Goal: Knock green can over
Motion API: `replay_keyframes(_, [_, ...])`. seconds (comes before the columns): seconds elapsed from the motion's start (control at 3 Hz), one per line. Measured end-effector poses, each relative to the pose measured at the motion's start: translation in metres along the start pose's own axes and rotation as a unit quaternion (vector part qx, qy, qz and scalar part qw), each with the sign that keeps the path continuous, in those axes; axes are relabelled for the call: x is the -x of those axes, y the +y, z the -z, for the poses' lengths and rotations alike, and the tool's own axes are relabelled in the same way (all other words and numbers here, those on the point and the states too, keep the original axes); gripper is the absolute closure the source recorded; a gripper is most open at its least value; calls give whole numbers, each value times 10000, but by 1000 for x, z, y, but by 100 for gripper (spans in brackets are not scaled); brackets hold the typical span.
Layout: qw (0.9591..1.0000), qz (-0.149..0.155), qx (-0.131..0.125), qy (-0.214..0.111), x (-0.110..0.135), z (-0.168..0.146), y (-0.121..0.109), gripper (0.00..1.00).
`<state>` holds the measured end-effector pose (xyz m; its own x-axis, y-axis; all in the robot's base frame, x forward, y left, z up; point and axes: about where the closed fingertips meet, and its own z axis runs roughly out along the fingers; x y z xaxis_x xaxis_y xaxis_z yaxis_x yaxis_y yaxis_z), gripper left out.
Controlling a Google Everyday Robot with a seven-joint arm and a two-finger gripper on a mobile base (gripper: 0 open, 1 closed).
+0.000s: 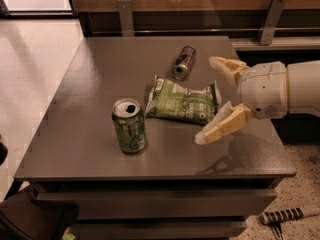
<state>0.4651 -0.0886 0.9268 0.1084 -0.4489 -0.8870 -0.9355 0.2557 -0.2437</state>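
Observation:
The green can (pixel 129 126) stands upright near the front left of the grey table (pixel 90 84), its silver top open to view. My gripper (pixel 210 100) comes in from the right, above the table's right side. Its two cream fingers (pixel 220 126) are spread wide apart and hold nothing. The gripper is well to the right of the can, with the snack bag between them.
A flat green-and-white snack bag (pixel 183 102) lies mid-table. A slim silver-and-dark can (pixel 183 63) lies on its side behind it. A wooden wall with metal brackets (pixel 126 16) runs behind the table. A striped tool (pixel 287 215) lies on the floor at lower right.

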Motion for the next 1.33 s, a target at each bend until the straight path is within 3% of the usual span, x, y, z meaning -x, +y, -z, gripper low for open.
replay_keyframes(0.33, [9987, 153, 221, -440, 8, -28, 12, 0])
replay_keyframes(1.0, [9984, 105, 253, -490, 6, -35, 13, 0])
replay_keyframes(1.33, [9981, 13, 286, -554, -1, -54, 22, 0])
